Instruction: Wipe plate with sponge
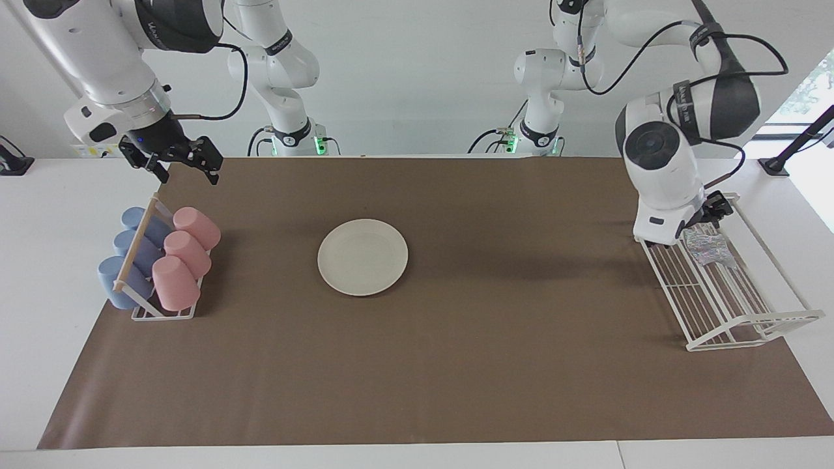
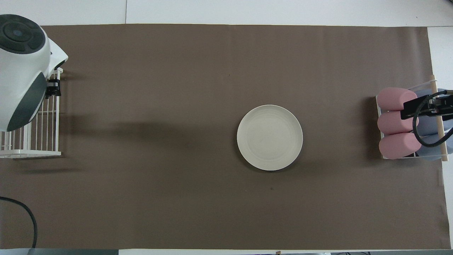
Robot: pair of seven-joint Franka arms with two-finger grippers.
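We see the left claw (image 1: 707, 218) lowered into the wire rack (image 1: 736, 306) over the sponge (image 1: 710, 249), its opening indiscernible; the right claw (image 1: 174, 158) hangs spread and empty above the cup rack (image 1: 159, 311); the plate (image 1: 363, 256) lies mid-worktop.

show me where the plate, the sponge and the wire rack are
plate (image 1: 362, 256), facing view, its flat centre.
sponge (image 1: 710, 248), facing view, its shiny wrinkled top.
wire rack (image 1: 749, 329), facing view, its front rim.
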